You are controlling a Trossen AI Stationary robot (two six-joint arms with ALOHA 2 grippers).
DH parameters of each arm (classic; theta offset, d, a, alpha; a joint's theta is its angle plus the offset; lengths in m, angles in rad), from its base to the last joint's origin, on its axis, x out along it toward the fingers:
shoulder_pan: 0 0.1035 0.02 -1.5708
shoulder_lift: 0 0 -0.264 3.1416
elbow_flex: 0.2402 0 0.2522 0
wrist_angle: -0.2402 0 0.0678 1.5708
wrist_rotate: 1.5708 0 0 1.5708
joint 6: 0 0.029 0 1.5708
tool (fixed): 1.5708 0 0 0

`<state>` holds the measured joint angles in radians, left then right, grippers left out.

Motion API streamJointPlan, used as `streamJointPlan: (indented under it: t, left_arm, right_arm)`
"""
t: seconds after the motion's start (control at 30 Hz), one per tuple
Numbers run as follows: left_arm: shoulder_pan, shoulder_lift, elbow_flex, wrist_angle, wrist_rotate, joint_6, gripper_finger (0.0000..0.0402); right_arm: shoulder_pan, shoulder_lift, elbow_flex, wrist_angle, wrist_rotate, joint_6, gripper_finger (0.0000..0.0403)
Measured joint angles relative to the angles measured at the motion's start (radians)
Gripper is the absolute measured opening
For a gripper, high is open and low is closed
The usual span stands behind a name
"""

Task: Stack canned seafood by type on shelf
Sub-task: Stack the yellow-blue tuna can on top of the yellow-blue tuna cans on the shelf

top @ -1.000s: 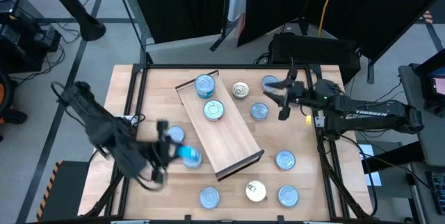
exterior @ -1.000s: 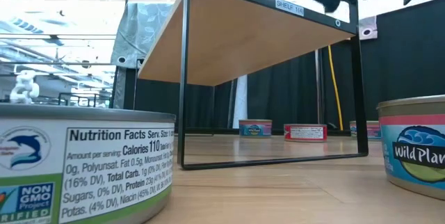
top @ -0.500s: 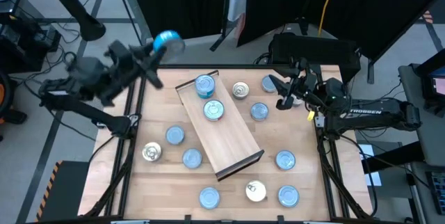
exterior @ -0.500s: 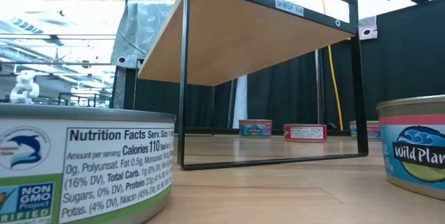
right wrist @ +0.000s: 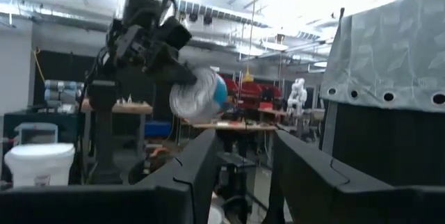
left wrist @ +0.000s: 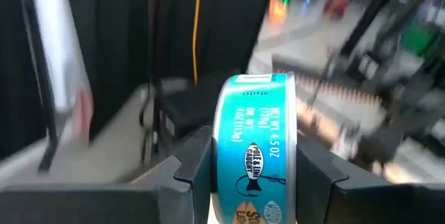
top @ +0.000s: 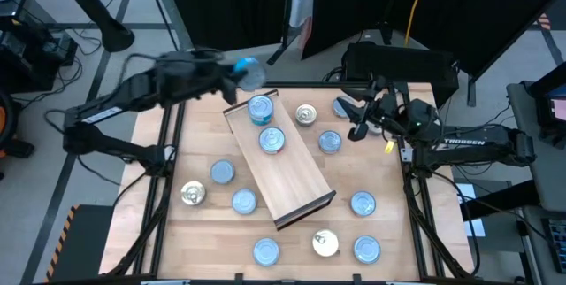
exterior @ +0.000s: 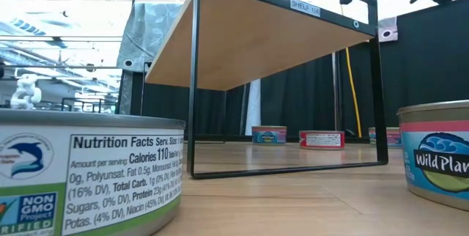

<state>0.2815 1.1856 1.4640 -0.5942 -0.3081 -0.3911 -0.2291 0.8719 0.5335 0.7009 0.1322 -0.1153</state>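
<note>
Left gripper [left wrist: 254, 165] jaws clamped edge-on on a teal-labelled tin [left wrist: 254, 151], held in the air just past the 11 o'clock end of the shelf [top: 296, 174]. Right gripper [top: 355, 119] at 2 o'clock: nothing visibly held, jaw gap unclear. Risk: smooth round metal rim may slip mid-swing or clip the two stacked tins [top: 261, 108].

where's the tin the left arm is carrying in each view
High view: the carried tin is at the left end effector, just off the far end of the shelf.
Low view: not in it; only the shelf's underside shows.
Left wrist view: centre, teal tin on edge between the dark fingers.
Right wrist view: left of centre, blurred, on the far arm.
Shared landmark: the shelf, seen in the high and low views.
</note>
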Motion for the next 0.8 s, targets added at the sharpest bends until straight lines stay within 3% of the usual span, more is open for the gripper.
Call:
streamJointPlan:
  t: [0.2,0.4,0.5,0.8]
  left_arm:
    - [0.044,0.102,0.001,0.005,0.102,-0.046,0.0136]
    - [0.073,0.176,0.001,-0.091,0.260,-0.073,0.0136]
    - [0.112,0.181,0.001,-0.096,0.393,-0.050,0.0136]
    - [0.251,0.165,0.002,-0.106,0.633,-0.013,0.0136]
  right_arm:
    - [0.000,0.000,0.000,-0.066,-0.003,0.048,0.0137]
    - [0.000,-0.008,0.000,-0.183,-0.007,0.055,0.0137]
    - [0.001,-0.018,0.000,-0.242,-0.007,0.060,0.0137]
    - [0.001,-0.055,0.000,-0.395,-0.007,0.078,0.0137]
